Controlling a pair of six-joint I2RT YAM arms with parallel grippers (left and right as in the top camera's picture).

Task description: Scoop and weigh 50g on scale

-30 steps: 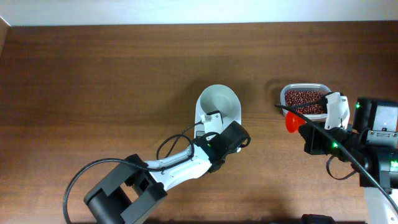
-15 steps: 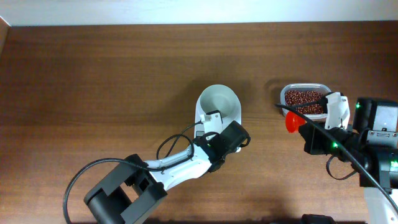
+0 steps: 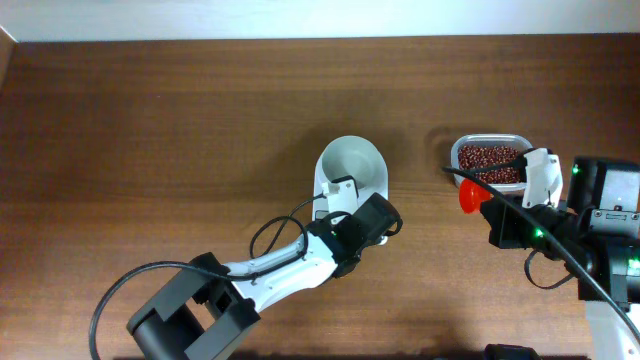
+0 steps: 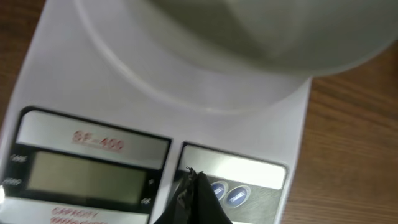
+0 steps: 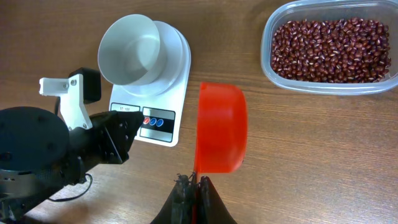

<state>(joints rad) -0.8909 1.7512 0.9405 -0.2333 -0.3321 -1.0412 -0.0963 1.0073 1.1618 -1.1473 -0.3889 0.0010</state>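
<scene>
The white scale (image 5: 176, 74) stands at mid-table with its round white bowl (image 3: 352, 166) empty. My left gripper (image 4: 191, 177) is shut, and its tips hover just above the scale's button panel just left of the two blue buttons (image 4: 227, 194). The grey display (image 4: 87, 171) is blank. My right gripper (image 5: 194, 182) is shut on the handle of an orange scoop (image 5: 221, 127), held above the wood between the scale and a clear tub (image 5: 268, 65). The scoop's inside does not show. The tub holds the reddish-brown beans (image 5: 329, 42).
The left arm (image 3: 290, 265) runs from the bottom left up to the scale's front. The right arm's body (image 3: 600, 230) fills the right edge, just in front of the tub. A black cable (image 3: 275, 235) loops beside the left arm.
The rear links of the left arm have shifted slightly down and left. Both grippers, the scoop and the scale stay as they were.
</scene>
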